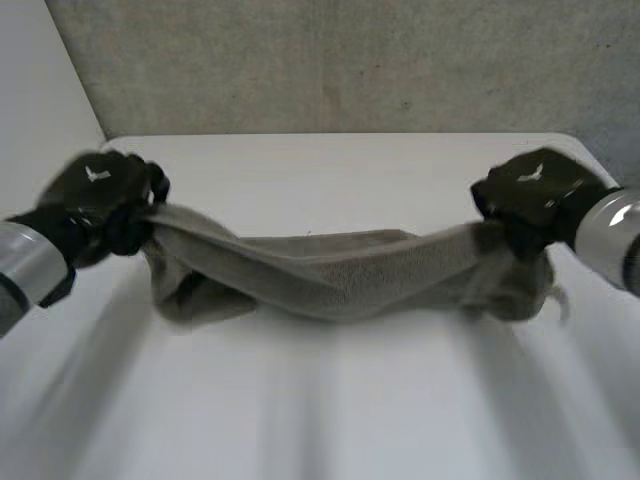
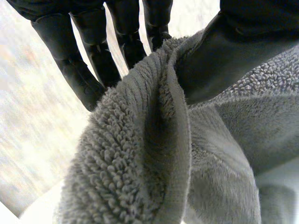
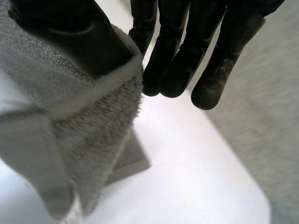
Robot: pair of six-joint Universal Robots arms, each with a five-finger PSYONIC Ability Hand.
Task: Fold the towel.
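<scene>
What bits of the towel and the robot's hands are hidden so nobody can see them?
- Head view: the ends of the towel disappear inside the left hand and the right hand, so its corners are hidden.
- Left wrist view: the towel runs off the picture's edge.

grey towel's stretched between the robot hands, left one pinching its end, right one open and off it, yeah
No: the right robot hand also pinches its end of the towel, as the right wrist view shows. The left robot hand pinches the other.
</scene>
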